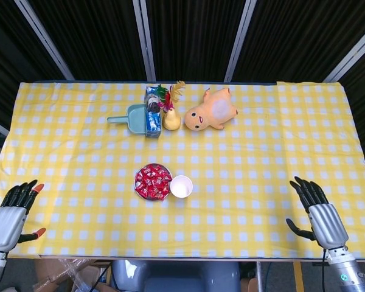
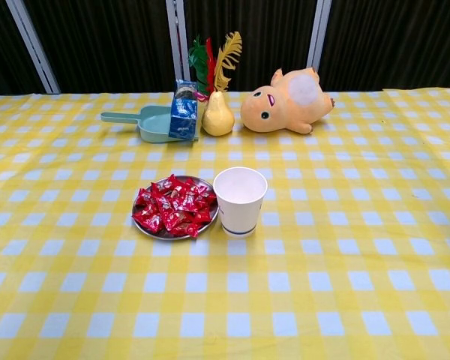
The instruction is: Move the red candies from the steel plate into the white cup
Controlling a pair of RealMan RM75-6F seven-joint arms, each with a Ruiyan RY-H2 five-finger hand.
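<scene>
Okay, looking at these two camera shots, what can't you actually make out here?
- Inside of the white cup: chest view shows only the rim, its wall hides the bottom; in the head view it is too small.
- Blue packet: print too small to read in both views.
- Left hand and right hand: absent from the chest view; the head view's bottom edge cuts off the arms.
- Steel plate: the red candies cover most of it.

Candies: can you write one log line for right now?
red candies: on steel plate | white cup: empty | left hand: open | right hand: open
</scene>
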